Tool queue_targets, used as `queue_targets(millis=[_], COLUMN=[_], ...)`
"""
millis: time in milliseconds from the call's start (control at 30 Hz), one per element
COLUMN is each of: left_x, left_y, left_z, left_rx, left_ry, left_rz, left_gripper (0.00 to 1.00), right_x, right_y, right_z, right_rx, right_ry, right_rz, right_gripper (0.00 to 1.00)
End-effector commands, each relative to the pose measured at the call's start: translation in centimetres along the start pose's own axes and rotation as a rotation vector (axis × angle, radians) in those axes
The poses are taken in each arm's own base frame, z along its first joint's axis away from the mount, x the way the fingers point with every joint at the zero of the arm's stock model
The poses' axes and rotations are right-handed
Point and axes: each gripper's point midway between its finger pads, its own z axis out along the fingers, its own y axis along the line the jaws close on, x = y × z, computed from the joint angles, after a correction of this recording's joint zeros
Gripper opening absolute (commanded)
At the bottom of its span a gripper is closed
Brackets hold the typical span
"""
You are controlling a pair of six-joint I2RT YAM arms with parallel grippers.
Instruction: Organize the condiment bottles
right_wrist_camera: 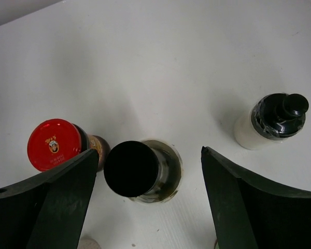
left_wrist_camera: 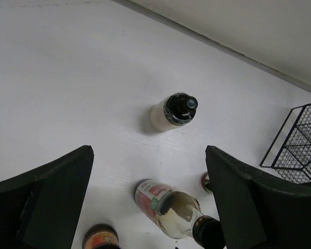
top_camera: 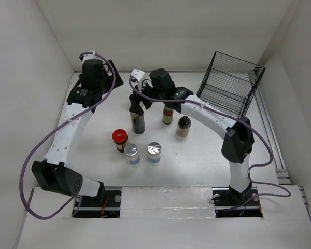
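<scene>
The dark sauce bottle [top_camera: 138, 122] stands mid-table; its black cap [right_wrist_camera: 130, 168] lies between my right gripper's [right_wrist_camera: 149, 155] open jaws, which hang over it without touching. The pale black-capped bottle [right_wrist_camera: 272, 122] stands to one side, hidden under the right arm in the top view. The red-lidded jar [top_camera: 119, 139], two silver-lidded shakers [top_camera: 131, 153] [top_camera: 154, 153], the yellow-capped bottle [top_camera: 168, 114] and the tan black-capped bottle [top_camera: 183, 126] stand nearby. My left gripper [left_wrist_camera: 147, 150] is open and empty, high at the back left [top_camera: 110, 78], looking down on the pale bottle [left_wrist_camera: 176, 110] and the sauce bottle [left_wrist_camera: 168, 207].
The black wire basket [top_camera: 229, 83] stands at the back right, also at the right edge of the left wrist view [left_wrist_camera: 300, 140]. White walls close the table on the left, back and right. The right arm [top_camera: 217, 122] stretches across the middle.
</scene>
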Motion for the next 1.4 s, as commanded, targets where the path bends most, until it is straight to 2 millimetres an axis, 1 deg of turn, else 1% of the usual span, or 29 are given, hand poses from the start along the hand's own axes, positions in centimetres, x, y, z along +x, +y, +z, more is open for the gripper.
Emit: queue_targets(millis=[0, 33, 100, 233, 267, 300, 400, 467, 533, 600, 633, 667, 733, 767, 867, 900, 933, 967, 1000, 1033, 1067, 1100, 1133, 1167, 1200, 1233, 1300, 1333, 1367], left_x=[-1.9, -1.4, -0.8, -0.5, -0.5, -0.5, -0.3, 0.4, 0.4, 0.7, 0.7, 0.8, 0.4, 0.7, 0.5, 0.5, 0.5, 0.3, 0.2, 0.2, 0.2, -0.3, 0.1, -0.3, -0.3, -0.6, -0.9, -0.8, -0.7], left_y=[-0.1, 0.0, -0.1, -0.5, -0.5, -0.5, -0.8, -0.9, -0.9, -0.8, -0.8, -1.0, -1.4, -1.5, -1.6, -1.6, -1.6, -1.7, -1.6, -1.5, -1.5, -1.7, -1.8, -2.1, -2.1, -2.3, -2.6, -2.7, -2.4], left_z=[-0.8, -0.4, -0.1, 0.2, 0.2, 0.2, 0.2, 0.4, 0.4, 0.6, 0.6, 0.5, 0.4, 0.7, 0.7, 0.7, 0.7, 0.8, 0.8, 0.8, 0.8, 0.6, 0.9, 0.7, 0.7, 0.6, 0.4, 0.3, 0.3], left_rx=[-0.012, -0.022, -0.023, -0.013, -0.013, -0.013, 0.003, 0.018, 0.018, 0.014, 0.014, 0.024, 0.043, 0.045, 0.051, 0.051, 0.051, 0.056, 0.047, 0.047, 0.047, 0.054, 0.057, 0.070, 0.070, 0.075, 0.079, 0.076, 0.061], left_ry=[-0.059, -0.041, -0.019, 0.008, 0.008, 0.008, 0.018, 0.039, 0.039, 0.047, 0.047, 0.053, 0.044, 0.056, 0.047, 0.047, 0.047, 0.040, 0.034, 0.034, 0.034, 0.024, 0.036, 0.032, 0.032, 0.024, 0.012, 0.009, 0.012], left_rz=[-0.060, -0.071, -0.093, -0.110, -0.110, -0.110, -0.111, -0.109, -0.109, -0.107, -0.107, -0.107, -0.111, -0.109, -0.102, -0.102, -0.102, -0.103, -0.103, -0.094, -0.094, -0.096, -0.086, -0.087, -0.087, -0.089, -0.064, -0.060, -0.046], left_gripper=[0.85, 0.85, 0.84, 0.84, 0.84, 0.84, 0.84, 0.83, 0.83, 0.83, 0.83, 0.83, 0.82, 0.82, 0.80, 0.80, 0.80, 0.80, 0.80, 0.80, 0.80, 0.80, 0.80, 0.80, 0.80, 0.80, 0.80, 0.80, 0.80], right_x=[-3.0, -3.5, -3.3, -1.7, -2.0, -1.0, -1.2, 0.0, 0.1, 0.8, 0.1, -0.3, -0.5, -1.6, -3.8, -5.9, -7.9, -7.4, -10.1, -11.2, -12.5, -13.4, -16.0, -17.1, -17.5, -19.6, -21.1, -21.5, -22.7], right_y=[-0.5, -0.9, -1.2, -2.1, -2.1, -2.0, -1.6, -1.5, -1.1, -1.1, -1.0, -0.9, -1.1, -1.0, -1.0, -0.7, -0.5, -1.1, -0.7, -1.1, -0.7, -1.4, -1.3, -1.1, -1.7, -1.5, -1.8, -3.0, -3.2], right_z=[0.1, 0.3, 0.8, 2.0, 2.2, 2.4, 2.5, 2.7, 2.8, 2.7, 2.4, 2.1, 2.0, 1.5, 0.0, -1.4, -2.9, -3.0, -4.8, -6.0, -7.1, -8.4, -10.7, -11.9, -12.7, -14.7, -16.8, -17.9, -19.3], right_rx=[0.011, 0.028, 0.039, 0.073, 0.075, 0.073, 0.077, 0.075, 0.078, 0.085, 0.087, 0.088, 0.098, 0.099, 0.120, 0.123, 0.138, 0.148, 0.150, 0.164, 0.157, 0.170, 0.180, 0.174, 0.179, 0.188, 0.196, 0.224, 0.225], right_ry=[-0.100, -0.129, -0.137, -0.127, -0.155, -0.149, -0.175, -0.151, -0.158, -0.159, -0.183, -0.192, -0.200, -0.220, -0.266, -0.309, -0.337, -0.321, -0.372, -0.391, -0.414, -0.429, -0.482, -0.504, -0.503, -0.551, -0.583, -0.595, -0.629], right_rz=[-0.059, -0.071, -0.065, -0.033, -0.032, -0.006, 0.000, 0.009, 0.004, 0.023, 0.014, 0.011, 0.008, 0.001, -0.013, -0.028, -0.035, -0.027, -0.035, -0.039, -0.049, -0.052, -0.060, -0.071, -0.060, -0.069, -0.065, -0.057, -0.048], right_gripper=[0.84, 0.84, 0.80, 0.71, 0.68, 0.64, 0.64, 0.66, 0.66, 0.54, 0.48, 0.35, 0.24, 0.15, 0.05, 0.00, 0.00, 0.00, 0.00, 0.00, 0.00, 0.00, 0.00, 0.00, 0.00, 0.00, 0.00, 0.00, 0.00])
